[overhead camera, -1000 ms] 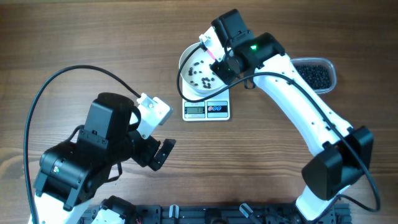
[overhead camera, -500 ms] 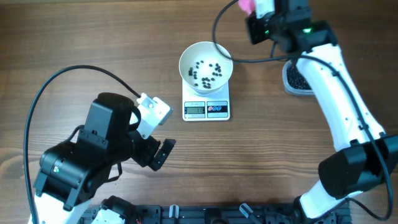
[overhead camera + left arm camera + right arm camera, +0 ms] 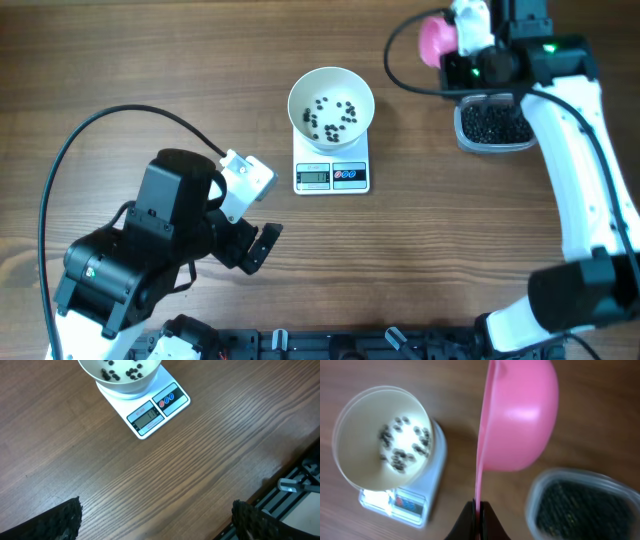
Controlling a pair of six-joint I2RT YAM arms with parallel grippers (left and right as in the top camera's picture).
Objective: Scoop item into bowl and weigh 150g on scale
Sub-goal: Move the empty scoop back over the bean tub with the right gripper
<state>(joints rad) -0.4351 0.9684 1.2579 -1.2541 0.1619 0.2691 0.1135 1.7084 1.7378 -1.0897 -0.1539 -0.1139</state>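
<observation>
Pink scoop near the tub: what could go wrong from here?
1. The right claw pinches the pink scoop only by its thin handle. Digging into the black beads might twist it loose.
2. The white bowl sits right to the edges of the small scale. A bump while tipping could shift it or scatter beads.

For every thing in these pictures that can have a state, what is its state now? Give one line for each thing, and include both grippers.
bowl: upright on the scale, a thin scatter of beads inside, far from full.
scale: carries the bowl; reading too small to tell.
pink scoop: held near the tub; contents hidden.
clear tub: open, holds a dark bed of beads.
right gripper: shut on the scoop's handle.
left gripper: open, empty.
</observation>
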